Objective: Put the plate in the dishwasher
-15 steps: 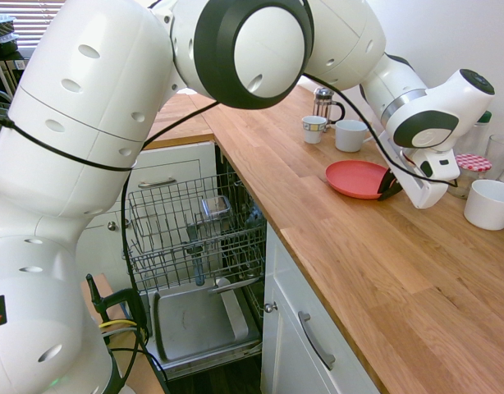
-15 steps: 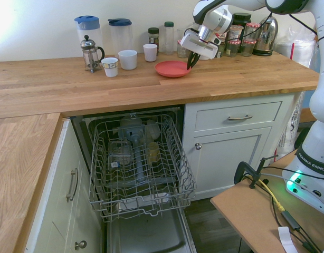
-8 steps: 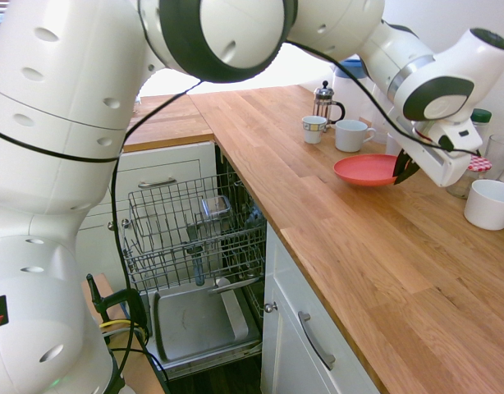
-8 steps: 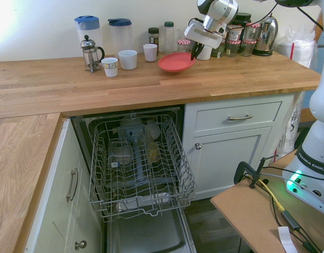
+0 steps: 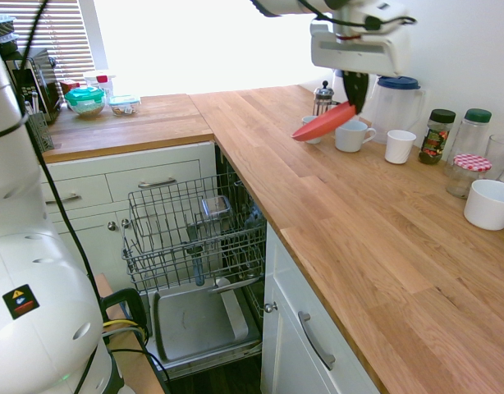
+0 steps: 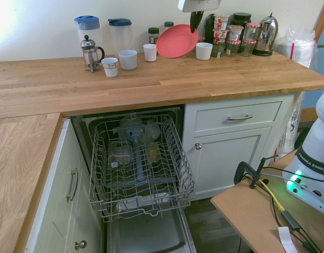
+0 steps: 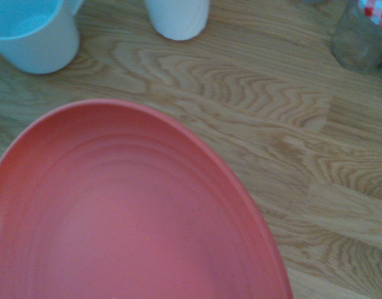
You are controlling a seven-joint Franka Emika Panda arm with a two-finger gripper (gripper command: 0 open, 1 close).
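Gripper (image 6: 196,21): clamped on the rim of the plate (image 6: 176,41), held tilted in the air above the worktop (image 6: 151,79) near the mugs. Step: carrying. Next: swing over to the open dishwasher (image 6: 138,163), turn the plate on edge, lower between rack prongs.

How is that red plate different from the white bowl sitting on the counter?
The plate is coral red, flat and shallow; the white bowl is deeper with upright sides. The plate hangs tilted in the air, pinched at its rim by the robot's gripper; the bowl stands upright on the wooden counter, untouched. The plate is in front of the mugs, the bowl near the jars. Both are round, plain and look empty.
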